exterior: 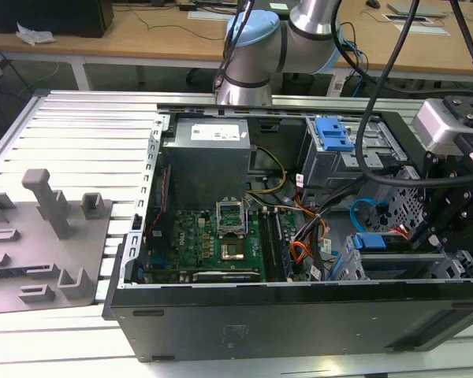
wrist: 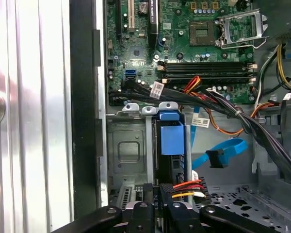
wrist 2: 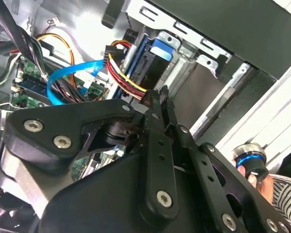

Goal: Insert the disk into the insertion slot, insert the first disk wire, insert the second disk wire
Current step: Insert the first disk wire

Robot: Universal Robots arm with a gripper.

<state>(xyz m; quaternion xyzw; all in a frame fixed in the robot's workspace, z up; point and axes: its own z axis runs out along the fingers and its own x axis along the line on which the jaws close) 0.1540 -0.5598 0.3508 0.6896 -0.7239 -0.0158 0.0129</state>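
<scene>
The disk (wrist: pixel 171 137), silver in its bright blue carrier, sits inside the insertion slot (wrist: pixel 130 151), a grey metal cage in the open computer case; in the exterior view the disk (exterior: pixel 370 242) lies at the case's right. My gripper (wrist: pixel 157 188) is shut on the dark plug of the first disk wire (wrist: pixel 186 188), a red-orange-yellow-black bundle, right at the disk's end. The second wrist view shows the gripper (wrist 2: pixel 158 93) pinching that bundle (wrist 2: pixel 128 80). The second disk wire (wrist: pixel 218 154), flat and light blue with a dark plug, lies loose beside the cage.
A thick black cable bundle (wrist: pixel 218 104) crosses above the cage. The motherboard (exterior: pixel 213 236) and power supply (exterior: pixel 206 157) fill the case's left. Another cage bears a blue latch (exterior: pixel 333 134). A person's hand (wrist 2: pixel 256 171) holds a knob outside the case. A grey fixture (exterior: pixel 47 236) lies at the exterior view's left.
</scene>
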